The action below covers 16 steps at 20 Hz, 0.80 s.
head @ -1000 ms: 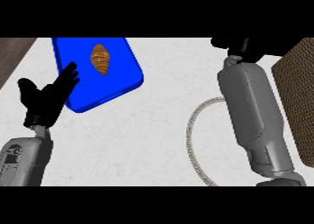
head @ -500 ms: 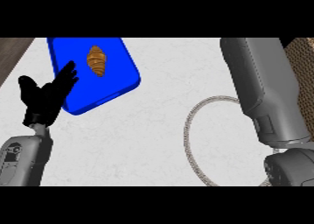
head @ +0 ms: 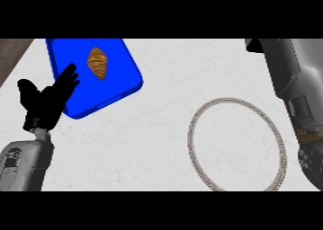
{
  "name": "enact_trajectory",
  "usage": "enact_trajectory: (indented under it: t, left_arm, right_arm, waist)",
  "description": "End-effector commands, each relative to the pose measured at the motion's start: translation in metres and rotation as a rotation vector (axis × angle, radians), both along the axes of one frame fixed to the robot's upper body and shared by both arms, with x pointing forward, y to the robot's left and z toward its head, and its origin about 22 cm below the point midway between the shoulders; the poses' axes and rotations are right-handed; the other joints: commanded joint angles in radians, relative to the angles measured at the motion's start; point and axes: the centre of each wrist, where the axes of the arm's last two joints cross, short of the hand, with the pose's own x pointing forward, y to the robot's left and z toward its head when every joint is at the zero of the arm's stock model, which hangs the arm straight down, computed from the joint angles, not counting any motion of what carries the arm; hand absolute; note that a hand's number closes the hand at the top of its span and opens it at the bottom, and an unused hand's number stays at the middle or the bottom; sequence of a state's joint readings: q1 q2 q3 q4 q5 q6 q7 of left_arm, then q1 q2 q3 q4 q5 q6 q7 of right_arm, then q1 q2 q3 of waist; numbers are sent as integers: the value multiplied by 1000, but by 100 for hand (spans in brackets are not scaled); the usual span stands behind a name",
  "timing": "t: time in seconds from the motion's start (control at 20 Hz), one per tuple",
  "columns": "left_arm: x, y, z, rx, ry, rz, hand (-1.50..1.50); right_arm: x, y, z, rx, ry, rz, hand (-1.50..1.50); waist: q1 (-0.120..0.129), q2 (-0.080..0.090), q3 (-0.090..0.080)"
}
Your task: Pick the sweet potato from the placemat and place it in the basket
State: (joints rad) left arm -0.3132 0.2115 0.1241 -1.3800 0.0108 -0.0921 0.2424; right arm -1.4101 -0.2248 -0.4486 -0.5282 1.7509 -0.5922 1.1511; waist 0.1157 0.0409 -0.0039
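Observation:
An orange-brown croissant lies on the blue tray (head: 117, 83) at the upper left of the head view. My left hand (head: 47, 99) stands open at the tray's left edge, fingers up, a little below and left of the croissant and not touching it. Only the grey forearm (head: 300, 85) of my right arm shows along the right edge; the hand itself is out of the view past the top. A thin sliver of the woven basket (head: 302, 134) peeks out behind that forearm.
A round placemat with a pale rim lies flat on the white counter (head: 163, 134) between the blue tray and the right forearm. A dark wooden strip (head: 7, 58) borders the counter at the upper left.
The right forearm has swung farther right and up, its hand leaving the view and covering most of the basket. The view has shifted slightly. The left hand has stayed put.

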Motion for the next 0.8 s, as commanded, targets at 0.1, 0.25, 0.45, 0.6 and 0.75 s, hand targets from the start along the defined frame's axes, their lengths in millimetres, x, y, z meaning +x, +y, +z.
enact_trajectory:
  t: [0.1,0.25,0.45,0.6,0.75]
  left_arm:
    - [0,15,2,2,6,6,0]
    - [3,4,-2,-22,4,12,0]
    - [-7,6,-13,-12,19,18,0]
    - [1,21,-3,-4,21,46,0]
    - [-9,16,-14,-5,32,52,0]
  right_arm:
    - [1,-26,34,96,-26,-227,150]
    - [4,-38,20,72,19,-296,150]
    - [3,-61,12,82,27,-372,150]
    - [3,-73,8,88,34,-384,150]
    - [4,-70,-10,93,63,-378,150]
  waist:
    - [-16,-1,0]
    - [-24,3,0]
    - [-31,-6,2]
    - [-54,-10,3]
    - [-61,-20,3]
